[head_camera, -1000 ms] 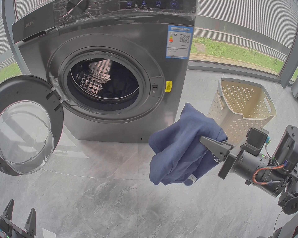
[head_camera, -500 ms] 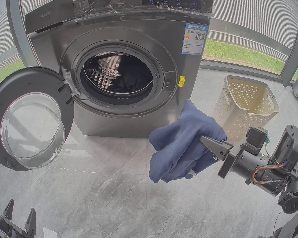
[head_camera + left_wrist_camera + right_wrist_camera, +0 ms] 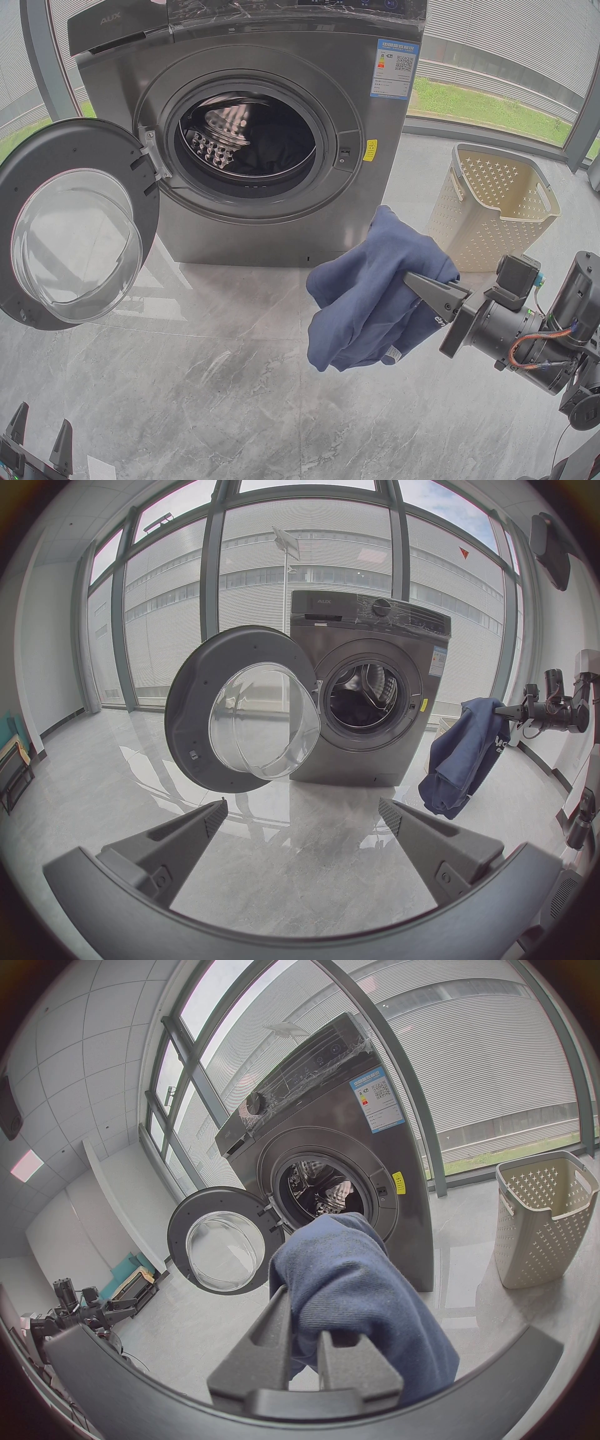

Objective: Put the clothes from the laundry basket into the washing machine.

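Pinching the blue garment [image 3: 362,294] tight, the right gripper [image 3: 414,282] holds it mid-frame, below the open washing machine [image 3: 269,231]; laundry basket [image 3: 494,219] at right; left gripper [image 3: 39,431] spread, bottom-left corner.

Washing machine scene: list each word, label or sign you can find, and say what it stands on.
Brand mark, washing machine upper left corner: a brand name, left unquoted.
Blue-edged label, machine front: too small to read.
Yellow sticker beside the drum opening: too small.
White lettering, blue garment in the right hand: partly hidden, unreadable.
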Robot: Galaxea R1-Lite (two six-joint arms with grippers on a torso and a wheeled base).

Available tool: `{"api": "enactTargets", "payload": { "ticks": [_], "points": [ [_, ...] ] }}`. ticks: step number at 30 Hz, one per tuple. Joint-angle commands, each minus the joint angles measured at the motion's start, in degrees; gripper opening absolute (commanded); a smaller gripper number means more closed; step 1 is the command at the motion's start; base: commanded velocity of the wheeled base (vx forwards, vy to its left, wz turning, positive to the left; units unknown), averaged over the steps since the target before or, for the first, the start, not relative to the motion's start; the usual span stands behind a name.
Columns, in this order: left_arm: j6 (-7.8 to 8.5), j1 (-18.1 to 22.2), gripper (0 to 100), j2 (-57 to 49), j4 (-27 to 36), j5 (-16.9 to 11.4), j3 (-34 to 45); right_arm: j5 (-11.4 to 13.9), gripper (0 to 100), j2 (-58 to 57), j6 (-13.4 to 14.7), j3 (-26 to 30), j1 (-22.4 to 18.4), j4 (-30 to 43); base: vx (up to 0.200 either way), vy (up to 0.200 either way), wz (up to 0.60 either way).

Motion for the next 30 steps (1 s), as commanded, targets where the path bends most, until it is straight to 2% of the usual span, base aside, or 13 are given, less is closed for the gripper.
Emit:
{"api": "enactTargets", "payload": {
  "ticks": [1,4,30],
  "points": [
    [-0.01,-0.02,100,-0.94,-0.02,0.01,0.57,0.0,0,0.08,0.07,0.08,0.07,0.0,0.0,0.2,0.0],
    [-0.01,-0.02,100,-0.94,-0.02,0.01,0.57,0.0,0,0.08,0.07,0.08,0.07,0.0,0.0,0.2,0.0],
    [-0.1,-0.02,100,-0.94,-0.02,0.01,0.57,0.0,0,0.61,0.25,0.08,0.33,0.0,0.0,0.008,0.0]
  ]
}}
